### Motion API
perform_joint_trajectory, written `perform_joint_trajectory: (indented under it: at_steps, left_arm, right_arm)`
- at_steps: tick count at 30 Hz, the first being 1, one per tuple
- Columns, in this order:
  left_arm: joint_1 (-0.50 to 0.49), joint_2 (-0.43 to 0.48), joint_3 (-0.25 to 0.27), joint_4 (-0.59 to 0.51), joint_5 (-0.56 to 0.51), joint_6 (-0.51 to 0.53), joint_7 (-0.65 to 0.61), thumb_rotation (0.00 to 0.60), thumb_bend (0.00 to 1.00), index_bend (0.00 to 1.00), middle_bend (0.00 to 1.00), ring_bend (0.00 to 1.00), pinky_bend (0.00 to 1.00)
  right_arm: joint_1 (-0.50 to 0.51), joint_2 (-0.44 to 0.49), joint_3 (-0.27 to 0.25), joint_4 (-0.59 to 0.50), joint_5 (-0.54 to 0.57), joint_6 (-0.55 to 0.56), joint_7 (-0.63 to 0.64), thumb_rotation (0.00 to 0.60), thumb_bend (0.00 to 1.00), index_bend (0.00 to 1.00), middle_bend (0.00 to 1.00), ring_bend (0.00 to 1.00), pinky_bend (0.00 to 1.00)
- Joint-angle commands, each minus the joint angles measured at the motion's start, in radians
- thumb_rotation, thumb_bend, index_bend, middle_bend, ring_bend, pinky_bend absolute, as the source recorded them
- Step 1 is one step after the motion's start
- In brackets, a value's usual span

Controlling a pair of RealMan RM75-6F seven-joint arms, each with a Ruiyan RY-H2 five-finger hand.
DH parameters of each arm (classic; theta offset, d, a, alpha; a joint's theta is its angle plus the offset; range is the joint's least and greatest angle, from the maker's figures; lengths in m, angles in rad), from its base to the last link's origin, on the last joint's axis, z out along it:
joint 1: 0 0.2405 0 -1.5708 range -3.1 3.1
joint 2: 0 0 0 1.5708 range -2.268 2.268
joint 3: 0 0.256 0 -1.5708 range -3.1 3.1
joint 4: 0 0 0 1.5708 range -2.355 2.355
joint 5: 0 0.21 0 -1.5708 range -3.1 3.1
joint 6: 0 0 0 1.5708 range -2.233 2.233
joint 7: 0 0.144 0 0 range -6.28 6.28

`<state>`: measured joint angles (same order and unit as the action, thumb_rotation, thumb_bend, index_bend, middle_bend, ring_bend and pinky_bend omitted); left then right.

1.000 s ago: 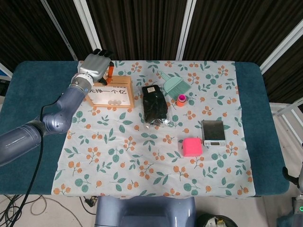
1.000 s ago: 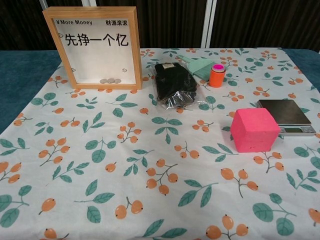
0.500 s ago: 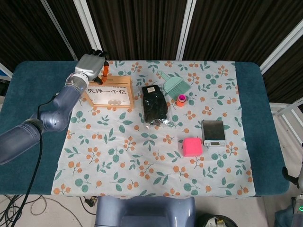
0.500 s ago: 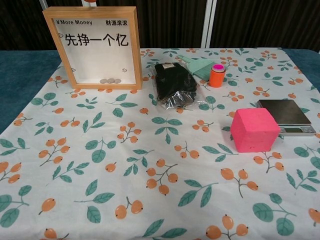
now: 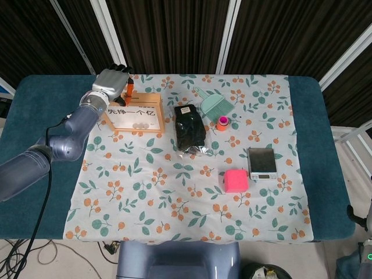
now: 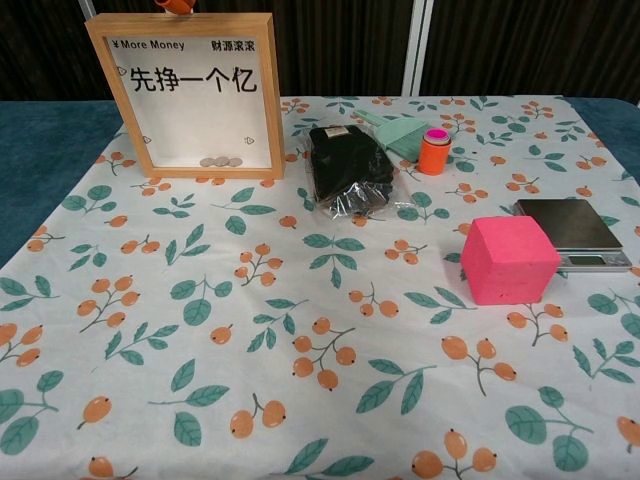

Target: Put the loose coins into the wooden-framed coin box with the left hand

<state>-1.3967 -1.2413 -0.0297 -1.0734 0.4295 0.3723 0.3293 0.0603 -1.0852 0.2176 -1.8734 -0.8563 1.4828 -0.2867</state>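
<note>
1. The left hand (image 5: 111, 82) is above the back left corner of the coin box (image 5: 135, 113), fingers curled downward. I cannot tell if it holds a coin; an orange part shows at its fingertips, just over the top edge of the box.
2. The right hand is partly seen at the right edge of the head view.
3. The coin box stands upright at the back left of the cloth (image 5: 192, 192). It has a wooden frame and a white front with printed text.
4. Some coins (image 6: 221, 161) lie together inside the box, at the bottom, behind the front pane.
5. Right of the box lies a black bag (image 5: 189, 128), just beside it but apart.
6. Behind the bag there is a green dustpan (image 5: 215, 104), and near it a small orange bottle (image 5: 222, 123) with a pink cap.
7. Further right, near the front, a pink cube (image 5: 236, 180) stands just beside a scale (image 5: 262, 163).
8. The cloth with leaves and berries covers the blue tabletop (image 5: 35, 139).
</note>
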Motion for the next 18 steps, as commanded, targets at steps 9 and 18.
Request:
perform_joint_trajectory:
  at_steps: [9, 18]
  left_arm:
    - [-0.017, -0.015, 0.038, 0.014, 0.011, 0.019, -0.018, 0.6, 0.55, 0.63, 0.06, 0.0, 0.0]
    - [-0.034, -0.018, 0.066, 0.015, 0.004, 0.009, -0.03, 0.6, 0.52, 0.59, 0.05, 0.0, 0.0]
  right_arm:
    - [0.0, 0.0, 0.001, 0.0, 0.001, 0.0, -0.001, 0.6, 0.39, 0.09, 0.03, 0.0, 0.0]
    - [-0.001, 0.002, 0.001, -0.002, 0.004, -0.001, -0.001, 0.6, 0.39, 0.09, 0.03, 0.0, 0.0]
